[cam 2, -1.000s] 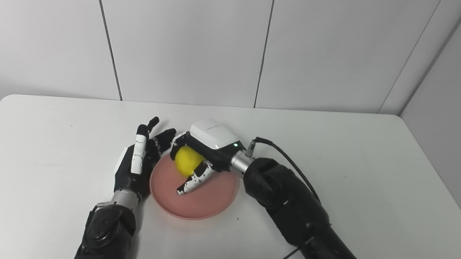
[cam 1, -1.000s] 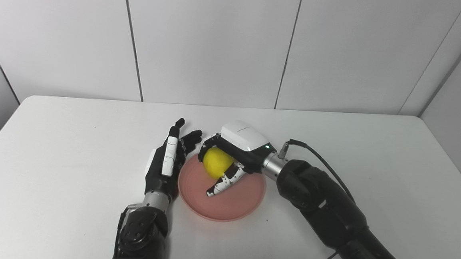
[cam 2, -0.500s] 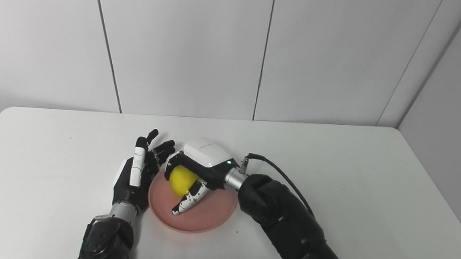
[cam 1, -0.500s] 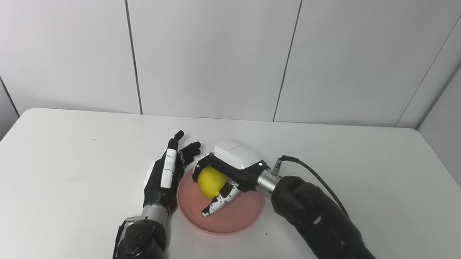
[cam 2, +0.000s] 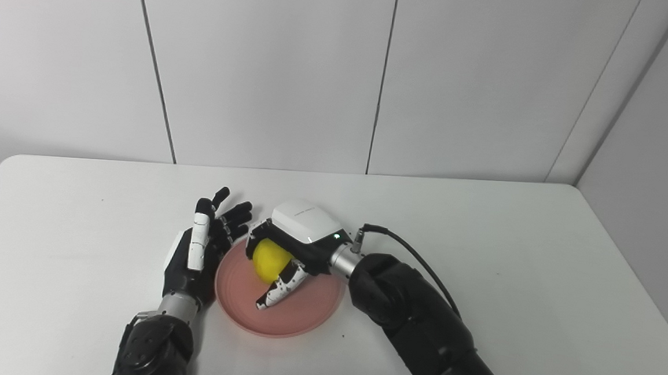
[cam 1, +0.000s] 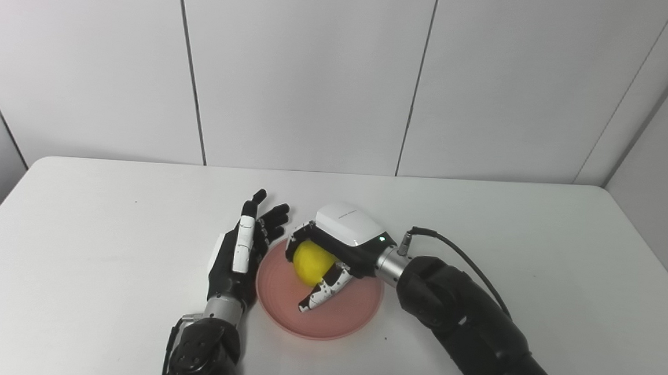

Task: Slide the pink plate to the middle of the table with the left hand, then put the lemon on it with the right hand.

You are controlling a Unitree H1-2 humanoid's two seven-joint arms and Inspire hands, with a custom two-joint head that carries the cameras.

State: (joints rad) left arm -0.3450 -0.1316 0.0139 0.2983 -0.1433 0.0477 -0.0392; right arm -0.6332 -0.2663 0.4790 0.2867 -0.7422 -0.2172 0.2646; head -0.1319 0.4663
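Lemon (cam 1: 313,261): sitting low over the far-left part of the plate, wrapped by the right hand; whether it is already touching the plate surface is not clear from either view.
Pink plate (cam 1: 355,313): lying flat near the middle of the table (cam 1: 539,252), so the slide reads as done.
Step in hand: placing the lemon, at the lowering and set-down stage, by my judgement.
Right hand (cam 1: 336,251): curling over the lemon from above and behind, fingers closing round its far side and thumb (cam 1: 323,288) reaching down along the near side toward the plate; gripping the fruit, not yet letting go.
Left hand (cam 1: 237,251): resting edge-on just beside the plate's left rim, fingers straight and slightly spread, holding nothing; contact with the rim cannot be told.
Next move: calling for fingers to be spreading gently, then lifting straight up.
Risk: lemon is round and off centre toward the rim, so it may be rolling toward the left hand on release.
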